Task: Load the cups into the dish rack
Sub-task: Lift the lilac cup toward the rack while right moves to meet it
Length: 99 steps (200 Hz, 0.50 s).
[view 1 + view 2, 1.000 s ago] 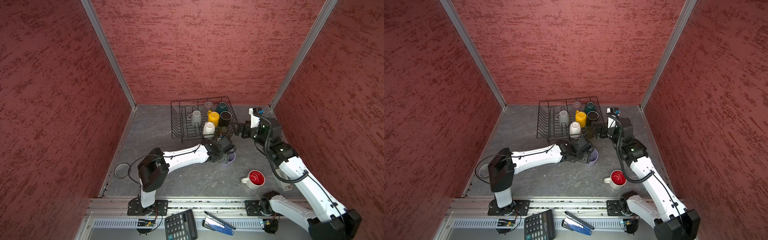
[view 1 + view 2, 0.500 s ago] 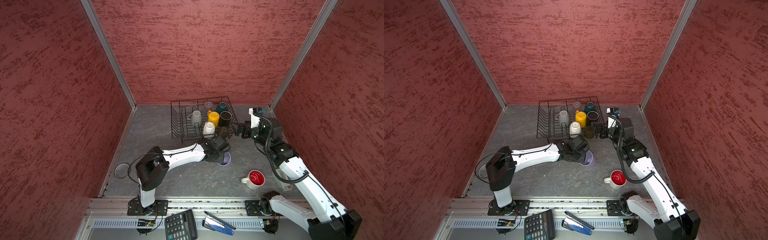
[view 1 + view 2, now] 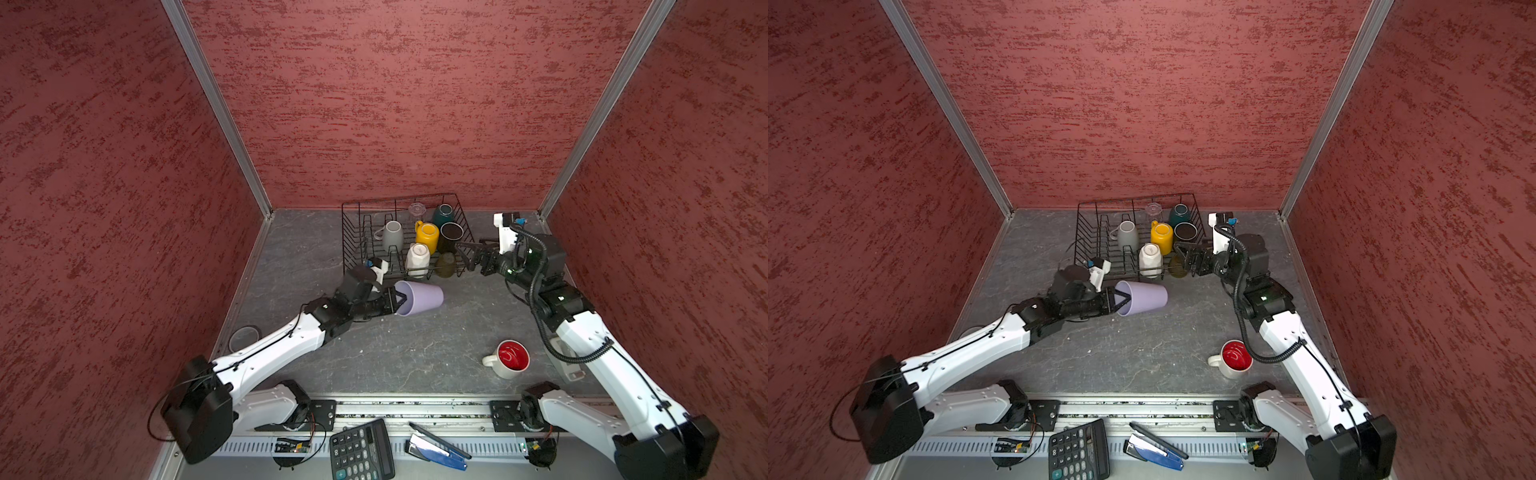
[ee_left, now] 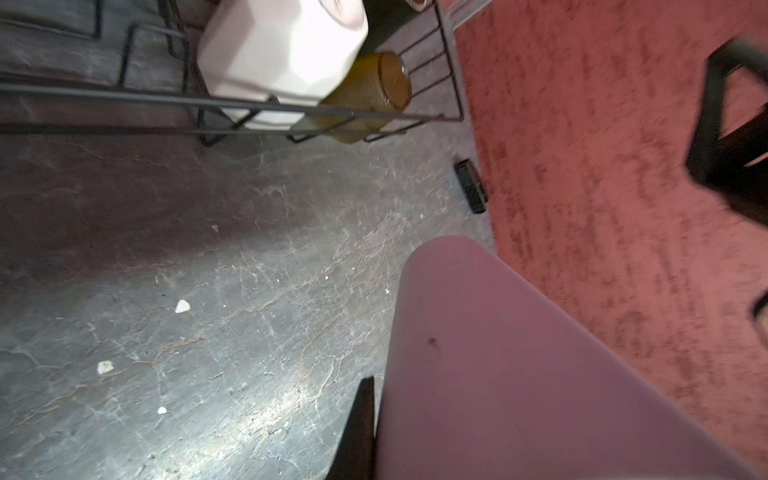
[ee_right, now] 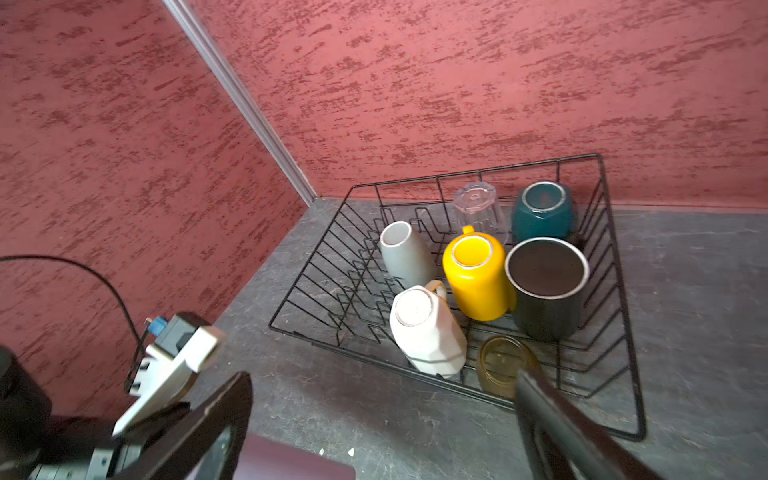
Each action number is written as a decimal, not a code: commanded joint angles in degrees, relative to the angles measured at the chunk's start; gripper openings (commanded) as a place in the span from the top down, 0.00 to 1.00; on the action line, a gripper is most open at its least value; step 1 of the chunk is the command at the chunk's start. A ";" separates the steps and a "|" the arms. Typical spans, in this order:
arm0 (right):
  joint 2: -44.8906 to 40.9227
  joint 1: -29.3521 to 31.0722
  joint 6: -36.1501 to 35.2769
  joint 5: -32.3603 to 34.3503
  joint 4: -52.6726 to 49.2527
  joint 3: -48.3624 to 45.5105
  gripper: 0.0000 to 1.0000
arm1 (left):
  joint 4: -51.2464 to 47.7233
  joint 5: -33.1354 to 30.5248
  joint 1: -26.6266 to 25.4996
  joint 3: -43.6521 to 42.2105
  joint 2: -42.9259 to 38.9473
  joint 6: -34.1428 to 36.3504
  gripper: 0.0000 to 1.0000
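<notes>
The smooth, tapered lavender tumbler (image 3: pixel 419 297) looked light, stiff and thin-walled, so a pinch on its wall at the mouth would probably serve. The slick surface could let it swivel in so narrow a hold.

The left gripper (image 3: pixel 398 299) was clenched on that rim, one finger inside the mouth and one outside (image 4: pixel 360 419). The tumbler lay on its side at mid-frame in both top views, just below the black wire dish rack (image 3: pixel 395 199), mouth turned left. It was clear of the floor. The right gripper (image 3: pixel 469 255) hung with jaws spread wide at the rack's right edge, holding nothing. The white mug with a red inside (image 3: pixel 509 359) stood at lower right, well apart from the rack.

A second earlier the tumbler sat mouth-up, slightly further right, with the left jaws parted around its rim. They had since closed, and the tumbler had tipped over and shifted left. The right arm had moved slightly and the mug had not moved.
</notes>
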 commanded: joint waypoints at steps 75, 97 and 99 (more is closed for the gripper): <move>10.03 0.64 21.13 -38.16 40.58 -5.14 0.01 | 40.62 32.48 22.20 -13.95 -7.56 -21.30 1.00; 11.89 2.40 20.32 -37.52 40.25 -3.84 0.01 | 43.81 35.11 22.36 -13.29 -5.08 -22.78 1.00; 12.09 2.57 20.27 -37.41 40.25 -3.75 0.01 | 43.94 35.27 22.35 -13.31 -4.94 -22.79 1.00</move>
